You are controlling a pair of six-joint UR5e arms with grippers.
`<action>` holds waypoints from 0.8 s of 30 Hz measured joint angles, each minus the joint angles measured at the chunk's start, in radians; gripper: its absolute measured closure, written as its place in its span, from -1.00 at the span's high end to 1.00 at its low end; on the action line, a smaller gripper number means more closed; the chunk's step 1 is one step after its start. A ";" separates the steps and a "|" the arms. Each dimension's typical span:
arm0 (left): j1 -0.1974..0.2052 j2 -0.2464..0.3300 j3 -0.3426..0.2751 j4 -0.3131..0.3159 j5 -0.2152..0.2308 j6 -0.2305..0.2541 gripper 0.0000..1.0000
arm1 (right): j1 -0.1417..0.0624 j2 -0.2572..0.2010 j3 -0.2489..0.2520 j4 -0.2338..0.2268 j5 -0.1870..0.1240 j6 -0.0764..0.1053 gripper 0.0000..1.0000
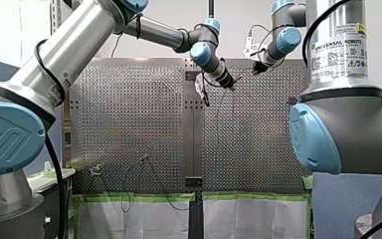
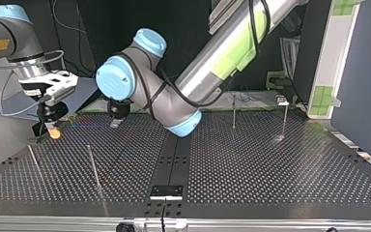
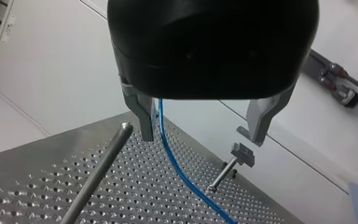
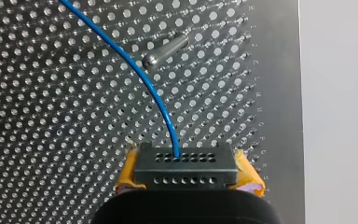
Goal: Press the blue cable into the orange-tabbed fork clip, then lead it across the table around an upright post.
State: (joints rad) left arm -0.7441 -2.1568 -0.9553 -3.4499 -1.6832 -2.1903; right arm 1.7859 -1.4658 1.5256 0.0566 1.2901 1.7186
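Note:
The blue cable point(image 4: 161, 100) curves over the perforated table and ends between the yellow pads point(image 4: 249, 179) of my right gripper point(image 4: 189, 173), which grips the sides of a grey block with holes. In the top view my right gripper point(image 2: 53, 129) sits low over the table's far left corner. My left gripper point(image 3: 200, 134) is open, and the cable point(image 3: 177, 168) hangs just inside one metal finger point(image 3: 142, 116), ungripped. My left gripper point(image 2: 116, 121) hovers beside my right one; in the front view both grippers point(image 1: 231, 85) point(image 1: 255, 69) are at the far side. I cannot make out an orange-tabbed clip.
An upright post point(image 3: 98, 172) stands beside my left gripper, and a post with a flat grey head point(image 3: 242, 154) is ahead of it. Two thin posts point(image 2: 94, 166) point(image 2: 34, 162) stand at the top view's left, two more point(image 2: 233, 110) point(image 2: 284, 116) at its right.

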 joint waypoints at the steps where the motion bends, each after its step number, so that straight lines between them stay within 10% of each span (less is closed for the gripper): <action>1: 0.001 0.000 0.000 0.000 0.005 -0.002 0.93 | 0.000 0.000 0.000 0.000 0.000 -0.001 -1.00; 15: 0.024 0.000 0.000 0.082 -0.011 -0.051 0.93 | 0.004 0.001 0.000 0.000 0.000 -0.006 -1.00; 24: 0.029 0.000 0.020 0.101 0.054 -0.115 0.93 | 0.009 0.001 0.000 0.000 0.000 -0.006 -1.00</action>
State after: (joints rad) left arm -0.7150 -2.1573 -0.9358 -3.3493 -1.6287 -2.3049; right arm 1.7953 -1.4644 1.5257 0.0565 1.2902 1.7122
